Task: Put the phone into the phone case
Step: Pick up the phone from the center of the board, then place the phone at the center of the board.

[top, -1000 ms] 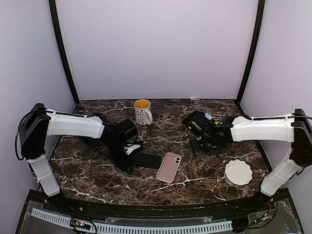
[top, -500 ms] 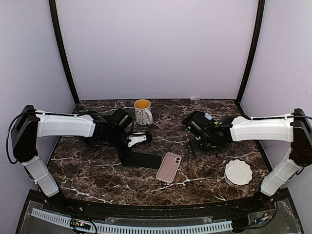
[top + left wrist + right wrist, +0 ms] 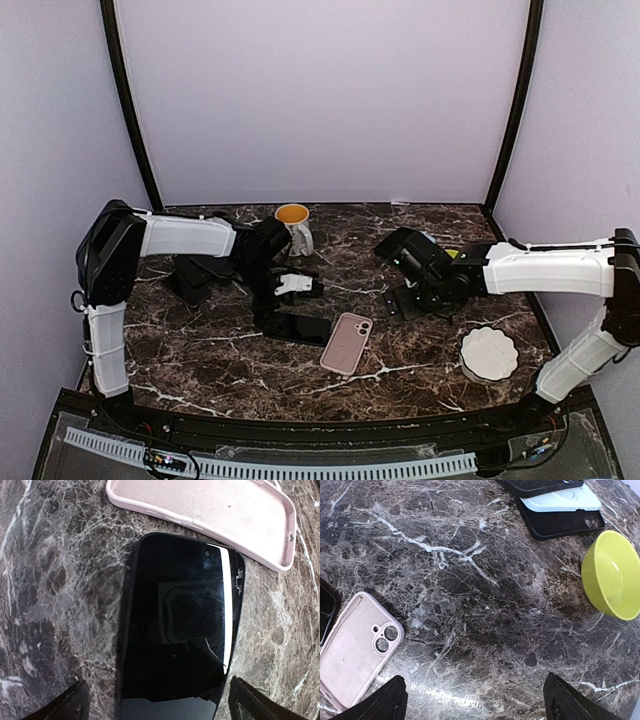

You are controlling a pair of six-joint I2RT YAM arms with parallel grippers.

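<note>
Phone (image 3: 180,625): black, flat on the marble table (image 3: 60,580), its near end between the jaws of my left gripper (image 3: 160,707). I read those jaws as wide apart, one on each side, gripping nothing.
Phone case (image 3: 210,510): pink, hollow side up, just beyond the phone's far end.
Right gripper (image 3: 475,700): jaws spread wide over marble, nothing in them.
Yellow-green bowl (image 3: 612,575) and spare cases (image 3: 560,505): near the right gripper.
Mug (image 3: 293,228): behind my left gripper.
White dish (image 3: 489,353): well apart.

phone (image 3: 177,625): black | phone case (image 3: 351,659): pink | bowl (image 3: 612,575): yellow-green | table (image 3: 470,580): dark white-veined marble
</note>
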